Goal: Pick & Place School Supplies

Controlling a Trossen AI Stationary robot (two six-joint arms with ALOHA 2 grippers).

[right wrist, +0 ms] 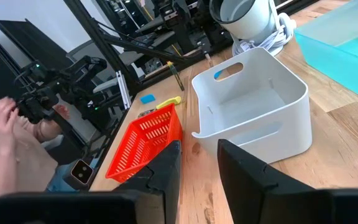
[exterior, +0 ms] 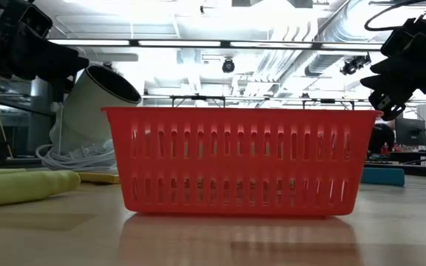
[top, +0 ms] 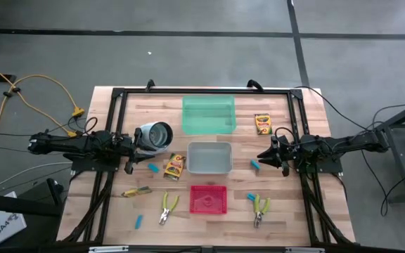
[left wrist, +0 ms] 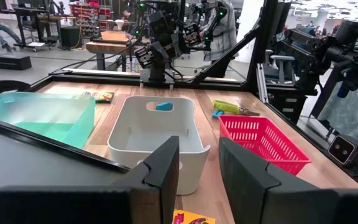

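Red tray (exterior: 235,159) sits nearest; both grippers, left (left wrist: 197,171) and right (right wrist: 197,165), hover parted and empty, so the next move is reaching for a crayon box (top: 174,166).

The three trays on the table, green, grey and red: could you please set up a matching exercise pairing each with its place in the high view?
Things:
1. green tray
2. grey tray
3. red tray

Places:
A. middle of the row, between the two pincers
B. near edge of the table, between two pliers
C. far end of the row, left of a crayon box

Pairs: 1-C, 2-A, 3-B
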